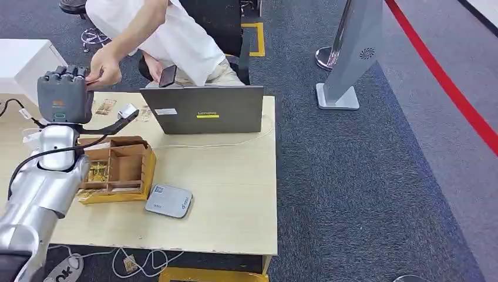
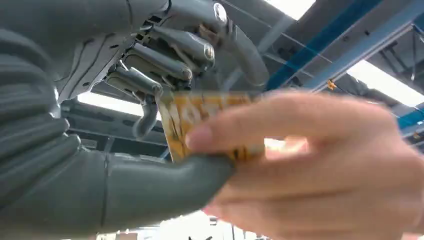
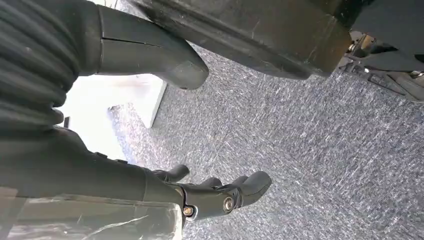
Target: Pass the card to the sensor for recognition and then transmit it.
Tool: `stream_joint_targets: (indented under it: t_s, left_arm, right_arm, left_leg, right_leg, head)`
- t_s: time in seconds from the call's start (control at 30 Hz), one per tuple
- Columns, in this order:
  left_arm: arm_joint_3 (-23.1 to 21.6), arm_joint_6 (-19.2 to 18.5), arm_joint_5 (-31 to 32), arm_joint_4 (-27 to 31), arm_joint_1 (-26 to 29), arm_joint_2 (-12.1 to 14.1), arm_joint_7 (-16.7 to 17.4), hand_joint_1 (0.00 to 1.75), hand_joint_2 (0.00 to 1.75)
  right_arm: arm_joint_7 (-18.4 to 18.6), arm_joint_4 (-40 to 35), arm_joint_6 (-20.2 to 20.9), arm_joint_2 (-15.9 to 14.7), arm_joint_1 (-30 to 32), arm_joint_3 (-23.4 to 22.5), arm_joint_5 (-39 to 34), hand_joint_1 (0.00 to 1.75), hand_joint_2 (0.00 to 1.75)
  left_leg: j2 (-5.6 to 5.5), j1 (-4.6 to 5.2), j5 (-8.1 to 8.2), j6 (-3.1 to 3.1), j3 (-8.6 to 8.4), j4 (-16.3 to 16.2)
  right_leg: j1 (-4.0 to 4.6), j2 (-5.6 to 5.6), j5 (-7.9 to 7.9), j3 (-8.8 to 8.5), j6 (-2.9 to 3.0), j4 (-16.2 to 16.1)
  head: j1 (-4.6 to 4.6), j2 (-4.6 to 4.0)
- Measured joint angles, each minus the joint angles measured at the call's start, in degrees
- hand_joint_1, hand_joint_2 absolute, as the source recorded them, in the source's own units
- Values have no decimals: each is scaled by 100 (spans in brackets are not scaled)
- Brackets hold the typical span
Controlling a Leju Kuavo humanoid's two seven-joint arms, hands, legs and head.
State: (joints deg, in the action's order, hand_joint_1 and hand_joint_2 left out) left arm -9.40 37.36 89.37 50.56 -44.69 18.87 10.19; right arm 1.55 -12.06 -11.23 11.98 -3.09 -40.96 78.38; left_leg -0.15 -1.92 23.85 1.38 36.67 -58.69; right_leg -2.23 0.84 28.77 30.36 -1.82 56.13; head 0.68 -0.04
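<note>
Left hand [image 2: 150,100] open, person holds yellow card [image 2: 200,120] to it | right hand [image 3: 220,192] empty, fingers apart | laptop [image 1: 202,109]: Lenovo

The place looks like an office or a demonstration hall. Dark grey carpet [image 1: 352,194] covers the floor, crossed by a red line [image 1: 446,82] and a yellow marking. A pale wooden table [image 1: 235,200] carries an open laptop [image 1: 202,110], a small grey card reader [image 1: 169,201] and a cardboard organiser [image 1: 120,167]. A person [image 1: 158,35] sits behind it on an office chair. A grey kiosk stand [image 1: 352,53] rises nearby. Overhead run blue beams [image 2: 350,50] and strip lights.
</note>
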Motion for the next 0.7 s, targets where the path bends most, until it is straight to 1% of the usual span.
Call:
stream_joint_targets:
  t_s: [0.1, 0.23, 0.27, 0.33, 0.37, 0.4, 0.43, 0.47, 0.5, 0.53, 0.6, 0.63, 0.67, 0.7]
  left_arm:
    - [-4, 4, 0, -110, -44, -57, -112, 0, 175]
    - [-4, 83, -107, -125, 49, -118, -321, 0, 175]
    - [-4, 96, -212, -79, 123, -125, -438, 0, 175]
    - [2, 83, -504, 215, 381, -112, -652, 0, 175]
    - [9, 66, -596, 302, 436, -110, -698, 0, 175]
    - [26, 24, -821, 497, 587, -92, -798, 0, 175]
    - [245, -375, -2295, 1419, 1431, 92, -1246, 0, 175]
    - [414, -446, -2818, 1730, 1812, 197, -1411, 0, 175]
    - [748, -455, -3387, 2083, 2266, 359, -1703, 0, 175]
    - [1057, -466, -3774, 2293, 2658, 435, -1968, 0, 175]
    - [1768, -709, -4632, 2513, 3389, 670, -2544, 0, 175]
    - [2418, -1016, -5285, 2539, 3786, 762, -2968, 0, 175]
    - [3051, -1311, -5607, 2537, 4076, 841, -3278, 0, 175]
    - [3765, -1732, -5668, 2459, 4298, 915, -3617, 0, 175]
  right_arm:
    - [18, 0, -9, 0, 1, 2, -22, 0, 175]
    - [29, 0, -13, 0, 9, 2, -57, 0, 175]
    - [31, 0, -15, 0, 10, 0, -90, 0, 175]
    - [26, 0, -22, 0, 15, -2, -160, 0, 175]
    - [26, 0, -26, 0, 15, -4, -174, 0, 175]
    - [26, 0, -31, 0, 19, -11, -210, 0, 175]
    - [11, 4, -96, 2, 35, -66, -361, 0, 175]
    - [-4, 4, -123, 4, 45, -87, -409, 0, 175]
    - [-37, 4, -137, 9, 57, -116, -452, 0, 175]
    - [-55, 7, -142, 9, 75, -144, -477, 0, 175]
    - [-122, 11, -188, 9, 103, -192, -520, 0, 175]
    - [-179, 15, -199, 9, 112, -219, -533, 0, 175]
    - [-223, 15, -203, 9, 125, -236, -546, 0, 175]
    - [-258, 15, -214, 7, 143, -260, -557, 0, 175]
  left_leg:
    - [5, 1, 0, 0, 0, 0]
    - [4, 2, 1, 0, 4, 0]
    - [5, 2, 1, -1, 4, 0]
    - [8, 3, 4, 2, 6, 1]
    - [8, 3, 4, 2, 6, 1]
    - [12, 4, 5, 2, 9, 3]
    - [50, 7, 20, 9, 5, 8]
    - [63, 7, 27, 14, -4, 10]
    - [82, 8, 37, 16, -12, 13]
    - [91, 6, 39, 19, -16, 14]
    - [88, 5, 48, 30, -16, 22]
    - [100, 1, 57, 43, -21, 23]
    - [108, -2, 60, 47, -24, 24]
    - [108, -11, 61, 49, -12, 24]
  right_leg:
    - [0, 6, -1, -12, 0, 1]
    - [0, 5, -1, -12, 0, 0]
    - [0, 7, -1, -13, 0, 0]
    - [0, 11, -1, -22, 0, 2]
    - [0, 13, -1, -27, 0, 2]
    - [0, 18, -1, -28, 0, 2]
    - [1, 57, 0, -26, 1, 7]
    - [1, 74, 4, -20, 6, 8]
    - [0, 87, 9, -17, 14, 9]
    - [0, 95, 16, -10, 20, 10]
    - [4, 91, 33, -17, 28, 16]
    - [4, 100, 48, -13, 40, 18]
    - [8, 110, 48, -3, 40, 21]
    - [20, 107, 51, -8, 42, 23]
  head:
    - [-2, 0]
    - [-2, 0]
    - [-4, 0]
    - [-2, 0]
    - [-4, 0]
    - [-4, 0]
    - [-2, 0]
    - [-9, 0]
    - [-2, 0]
    - [7, 0]
    - [-2, 0]
    - [-4, 0]
    - [11, 0]
    - [20, 0]
